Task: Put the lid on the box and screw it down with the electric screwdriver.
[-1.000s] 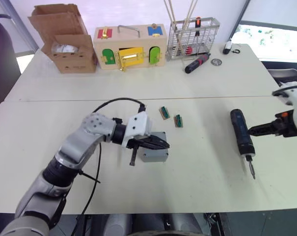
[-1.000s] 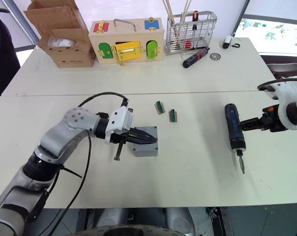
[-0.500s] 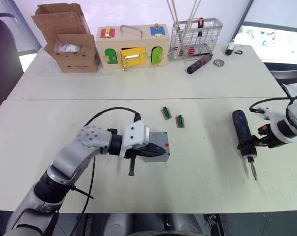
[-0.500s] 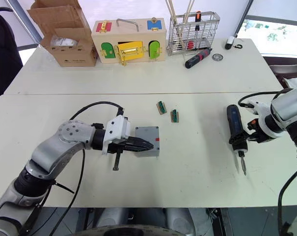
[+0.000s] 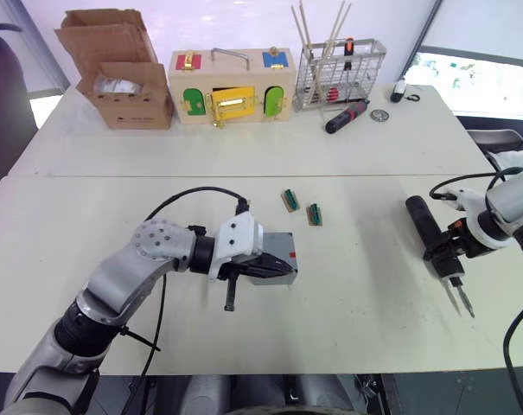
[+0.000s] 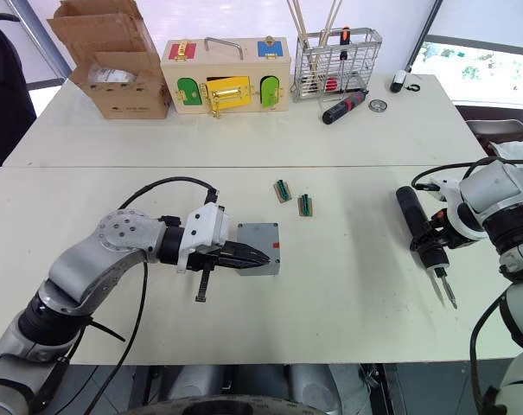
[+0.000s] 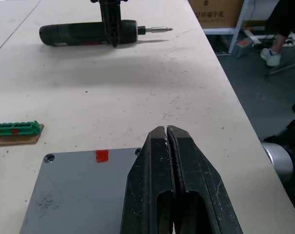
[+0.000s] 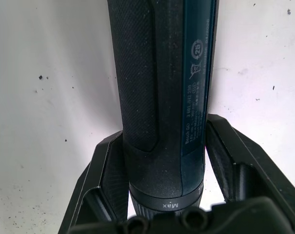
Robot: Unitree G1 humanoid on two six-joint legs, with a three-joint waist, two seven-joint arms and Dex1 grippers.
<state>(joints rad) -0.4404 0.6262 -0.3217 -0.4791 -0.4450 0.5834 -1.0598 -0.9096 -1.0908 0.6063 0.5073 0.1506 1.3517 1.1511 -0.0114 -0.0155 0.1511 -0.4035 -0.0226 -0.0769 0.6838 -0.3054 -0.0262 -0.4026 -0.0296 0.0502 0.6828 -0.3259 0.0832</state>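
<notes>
While lying flat on the box (image 5: 277, 270) near the table (image 5: 356, 285) middle, lid (image 6: 258, 246) sat under the left gripper (image 6: 254, 257), fingers pressed together. Seen from the left wrist: closed black fingers (image 7: 159, 185) over grey lid, red mark beside. Seen from the right wrist: right gripper (image 8: 164, 161) clamped around the electric screwdriver (image 8: 159, 92), at the table's right.

Two big cream-white surfaces (image 5: 88, 216) pushed together. Bright window (image 5: 477, 73) at the back right. Dark chair (image 5: 0, 104) at far left.
</notes>
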